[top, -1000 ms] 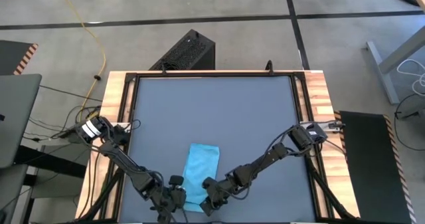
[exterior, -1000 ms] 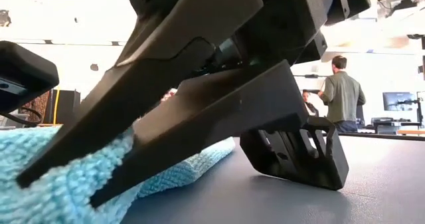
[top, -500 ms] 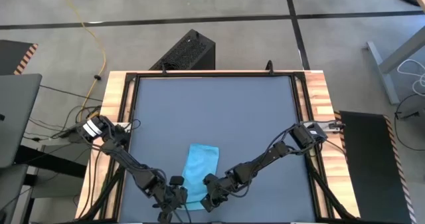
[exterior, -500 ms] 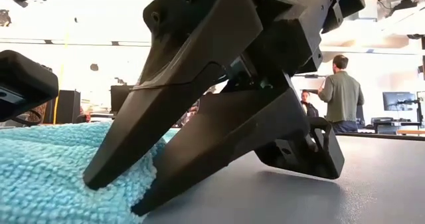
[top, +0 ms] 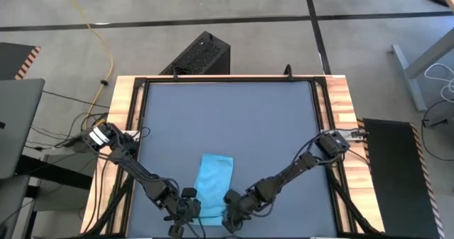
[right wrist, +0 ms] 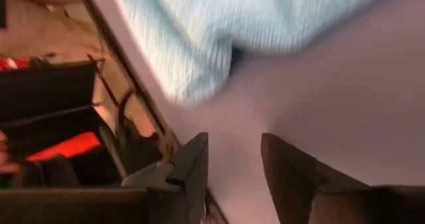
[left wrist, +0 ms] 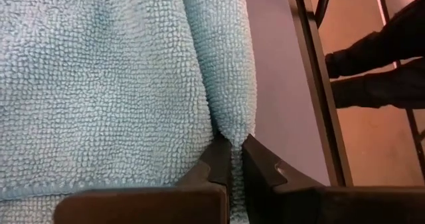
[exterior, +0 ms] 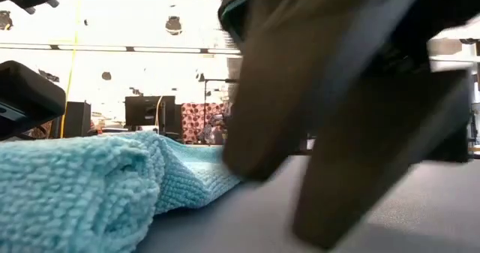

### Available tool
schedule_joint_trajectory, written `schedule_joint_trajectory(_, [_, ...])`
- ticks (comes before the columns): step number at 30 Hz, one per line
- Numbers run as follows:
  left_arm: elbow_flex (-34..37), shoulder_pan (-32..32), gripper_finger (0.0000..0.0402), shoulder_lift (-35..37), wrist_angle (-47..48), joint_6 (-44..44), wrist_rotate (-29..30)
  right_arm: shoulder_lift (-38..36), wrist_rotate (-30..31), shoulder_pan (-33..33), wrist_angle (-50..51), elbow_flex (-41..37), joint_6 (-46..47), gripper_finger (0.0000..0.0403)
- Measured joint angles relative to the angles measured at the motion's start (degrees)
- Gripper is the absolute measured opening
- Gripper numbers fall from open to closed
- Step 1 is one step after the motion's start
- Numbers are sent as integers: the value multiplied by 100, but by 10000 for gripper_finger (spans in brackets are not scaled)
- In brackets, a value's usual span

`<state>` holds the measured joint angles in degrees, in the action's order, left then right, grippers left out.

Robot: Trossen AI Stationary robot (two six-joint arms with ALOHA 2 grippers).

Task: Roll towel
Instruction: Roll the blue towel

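Note:
The light sky-blue towel (top: 215,176) lies on the dark grey tabletop near its near edge, with its near end turned over into a thick fold (exterior: 82,193). My left gripper (top: 187,210) is at the towel's near left corner, shut on the cloth (left wrist: 99,84). My right gripper (top: 230,218) is just off the towel's near right corner. It is open and empty, with bare tabletop between its fingers (right wrist: 232,161). The towel (right wrist: 212,31) lies beyond them. My left gripper pinches the end of the towel's turned-over near edge (left wrist: 229,136) between its two fingers (left wrist: 214,167). The fingers come low, from the table's near left side. Whether they hold one layer or several, I cannot tell. The towel lies on the table.
The black frame and wooden border (top: 333,125) run around the tabletop. The near frame rail (left wrist: 319,84) is close beside my left gripper. People stand in the room beyond the table. The far half of the tabletop (top: 227,118) is bare.
My right gripper has let go of the towel's near end, which was between its fingers, and has drawn back toward the table's right and near edges. The towel's near end is now a thicker fold, and the towel reaches about as far toward the near edge as before.

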<state>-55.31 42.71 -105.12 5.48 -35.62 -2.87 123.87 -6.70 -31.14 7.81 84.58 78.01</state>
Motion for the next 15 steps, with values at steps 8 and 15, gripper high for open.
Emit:
schedule_joint_trajectory(8, [0, -236, 0, 0, -206, 44, -455, -275, 1422, -531, -5, 9, -1483, 178])
schedule_joint_trajectory(15, [2, -566, 0, -9, -239, 132, -1138, -266, 2350, -766, -33, 9, -3770, 166])
